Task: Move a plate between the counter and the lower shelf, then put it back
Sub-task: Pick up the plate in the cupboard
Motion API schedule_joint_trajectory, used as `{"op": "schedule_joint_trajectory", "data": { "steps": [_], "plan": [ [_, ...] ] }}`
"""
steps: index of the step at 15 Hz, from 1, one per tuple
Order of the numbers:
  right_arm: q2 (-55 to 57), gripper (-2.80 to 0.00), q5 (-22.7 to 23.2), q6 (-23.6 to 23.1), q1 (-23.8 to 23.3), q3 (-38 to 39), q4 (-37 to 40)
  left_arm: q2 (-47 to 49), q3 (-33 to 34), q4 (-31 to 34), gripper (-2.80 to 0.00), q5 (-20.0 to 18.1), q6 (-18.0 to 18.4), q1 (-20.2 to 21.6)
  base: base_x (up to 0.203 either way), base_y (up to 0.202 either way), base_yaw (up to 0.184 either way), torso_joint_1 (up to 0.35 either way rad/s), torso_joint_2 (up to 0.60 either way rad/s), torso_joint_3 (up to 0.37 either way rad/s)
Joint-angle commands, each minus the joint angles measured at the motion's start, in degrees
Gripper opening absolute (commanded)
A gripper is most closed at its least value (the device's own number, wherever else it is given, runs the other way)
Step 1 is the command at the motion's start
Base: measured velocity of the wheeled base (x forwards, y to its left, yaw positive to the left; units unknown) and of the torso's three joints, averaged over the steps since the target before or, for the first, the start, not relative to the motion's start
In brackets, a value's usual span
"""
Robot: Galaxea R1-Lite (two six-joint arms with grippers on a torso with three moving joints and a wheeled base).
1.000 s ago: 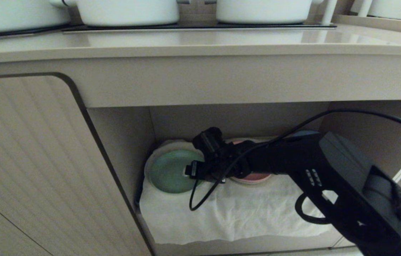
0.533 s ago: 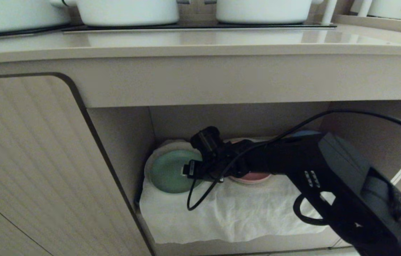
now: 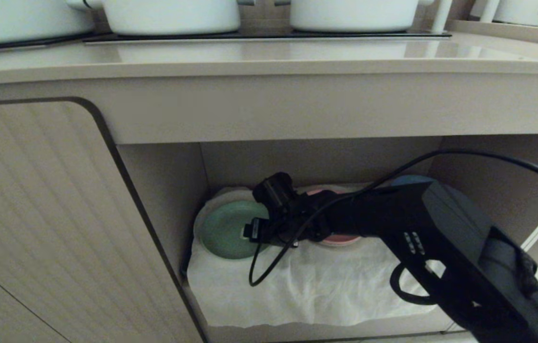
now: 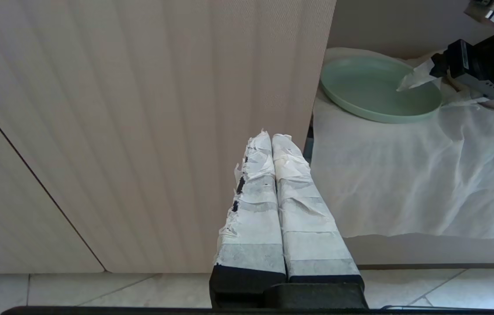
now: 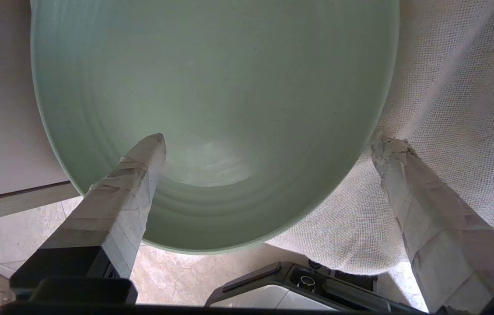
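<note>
The mint-green plate lies flat on the cloth at the left end of the lower shelf. My right gripper reaches into the shelf from the right and stands open astride the plate's right rim. In the right wrist view the plate sits between the spread fingers of the right gripper: one finger is over the plate's inside, the other over the cloth. My left gripper is shut and empty, low in front of the cupboard door. The counter runs above.
A pink plate and a dark blue plate lie behind my right arm on the shelf. White pots stand on the hob. The cupboard door and the shelf's left wall are close to the green plate.
My right gripper has edged slightly left, further over the green plate. Its jaws stay open and the plate has not moved.
</note>
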Motion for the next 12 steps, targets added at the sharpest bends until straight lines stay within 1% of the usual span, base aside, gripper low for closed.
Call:
{"op": "schedule_joint_trajectory", "data": {
  "steps": [1,2,12],
  "plan": [
    [0.13,0.0,0.0,0.15,0.02,-0.01,0.06,-0.02,0.0,-0.01,-2.8,-0.01,-0.04,0.0,0.0,0.0,0.0,0.0,0.0,0.0],
    [0.13,-2.8,0.0,0.15,0.02,-0.01,0.09,-0.02,0.0,-0.01,-2.8,-0.01,-0.04,0.0,0.0,0.0,0.0,0.0,0.0,0.0],
    [-0.14,-2.8,0.02,0.32,0.02,-0.1,-0.09,-0.02,0.0,-0.01,-2.8,-0.01,-0.04,0.0,0.0,0.0,0.0,0.0,0.0,0.0]
  ]
}}
